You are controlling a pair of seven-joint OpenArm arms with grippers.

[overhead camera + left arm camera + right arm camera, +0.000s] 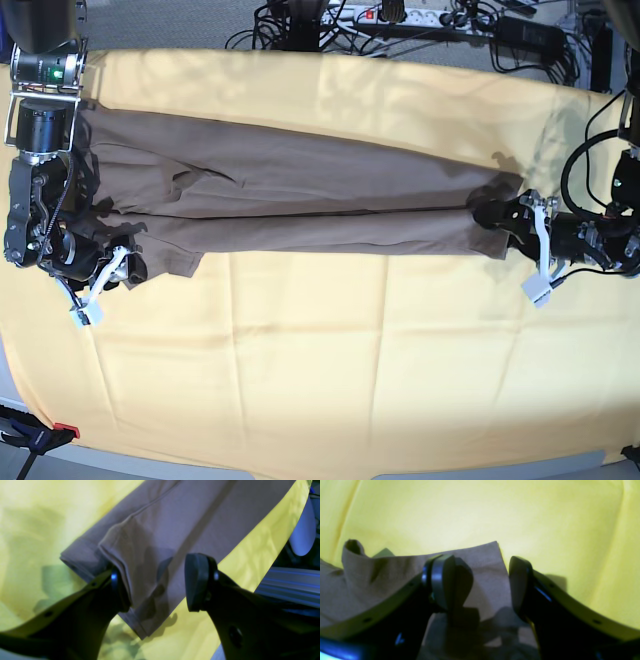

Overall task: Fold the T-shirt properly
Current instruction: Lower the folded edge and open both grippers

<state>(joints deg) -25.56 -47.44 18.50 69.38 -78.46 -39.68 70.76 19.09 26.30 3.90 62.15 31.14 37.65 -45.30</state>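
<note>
T-shirt: folded lengthwise into a long band on the yellow cloth, stretched from one gripper to the other. Left gripper: jaws apart, the band's end corner lying between them, unclamped. Right gripper: jaws apart over the opposite end, cloth beneath the gap.

**Yellow-draped table carries one shirt**

A pale-yellow cloth covers the table from edge to edge. The taupe T-shirt lies directly on it, folded into a long band across the far half, ends near either side.
</note>
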